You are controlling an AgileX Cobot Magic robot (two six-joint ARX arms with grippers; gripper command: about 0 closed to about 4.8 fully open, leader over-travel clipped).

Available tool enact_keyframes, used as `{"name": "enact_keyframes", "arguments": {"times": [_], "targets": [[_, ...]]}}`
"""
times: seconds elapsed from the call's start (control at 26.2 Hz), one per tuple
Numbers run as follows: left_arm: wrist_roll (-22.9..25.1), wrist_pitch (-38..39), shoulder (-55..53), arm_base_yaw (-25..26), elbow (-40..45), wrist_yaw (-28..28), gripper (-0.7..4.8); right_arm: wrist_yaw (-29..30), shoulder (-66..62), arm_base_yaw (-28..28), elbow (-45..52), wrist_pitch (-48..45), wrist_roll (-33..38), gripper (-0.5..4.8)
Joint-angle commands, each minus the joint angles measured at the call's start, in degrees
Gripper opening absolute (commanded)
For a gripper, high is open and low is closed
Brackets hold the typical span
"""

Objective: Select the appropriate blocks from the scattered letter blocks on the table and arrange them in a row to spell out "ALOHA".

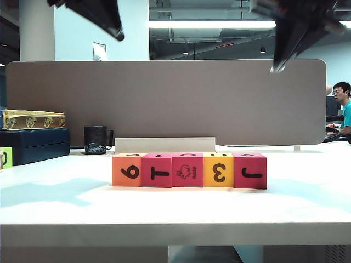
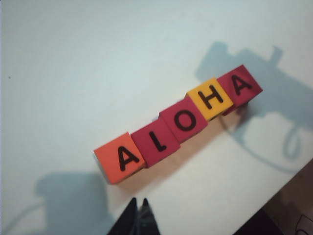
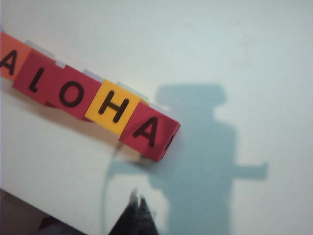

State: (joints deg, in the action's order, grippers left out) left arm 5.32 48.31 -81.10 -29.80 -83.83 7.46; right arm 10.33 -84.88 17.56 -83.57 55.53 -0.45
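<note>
White bench [image 1: 66,211] carries the five letter blocks [image 1: 189,170] touching in a row near its front edge, an orange one at the left end; both arms hang high above, well clear. From the left wrist, the left gripper [image 2: 138,205] is closed and empty, the tops reading ALOHA. From the right wrist, the right gripper [image 3: 137,198] is likewise closed and empty, hovering near the row's crimson end.

The orange letter block [image 3: 7,55], at the far end of the row from the crimson A block [image 3: 149,131], is cropped.
</note>
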Motion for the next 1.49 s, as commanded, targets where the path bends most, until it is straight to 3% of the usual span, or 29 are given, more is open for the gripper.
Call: {"name": "enact_keyframes", "arguments": {"times": [0.04,0.23,0.31,0.38,0.5,1.07,1.22,1.34,1.49], "targets": [[-1.2,-3.5,2.5,0.0,5.1,0.3,-0.05,1.4,4.2,1.1,2.0,0.2,0.9,-0.05],[-2.6,-3.8,6.2,0.0,8.4,3.8,-0.06,1.3,11.5,6.8,7.6,0.0,2.4,-0.05],[-2.8,-3.2,7.8,0.0,8.4,4.3,-0.06,0.8,15.8,11.7,10.7,-1.0,5.0,-0.05],[-2.6,-2.3,8.7,0.0,8.4,5.6,-0.06,-5.2,18.8,18.0,11.6,-1.9,7.0,-0.05],[-2.5,-1.7,8.6,0.0,8.4,5.9,-0.06,-6.2,19.0,20.4,11.6,-2.2,8.0,-0.05],[-2.8,0.7,8.9,-0.1,8.4,6.9,-0.05,-7.1,18.9,20.6,11.6,-1.8,9.6,-0.05],[-2.3,-0.1,10.7,-0.1,9.2,6.6,-0.06,-10.8,19.4,20.6,11.6,-1.2,9.4,-0.05],[-3.1,-7.5,19.2,0.0,17.5,1.0,-0.06,-14.7,21.7,19.0,14.3,-0.9,7.9,-0.05],[-5.4,-12.5,29.6,0.0,27.5,-7.1,-0.06,-14.3,25.1,15.0,19.9,-3.6,7.7,-0.05]]}}
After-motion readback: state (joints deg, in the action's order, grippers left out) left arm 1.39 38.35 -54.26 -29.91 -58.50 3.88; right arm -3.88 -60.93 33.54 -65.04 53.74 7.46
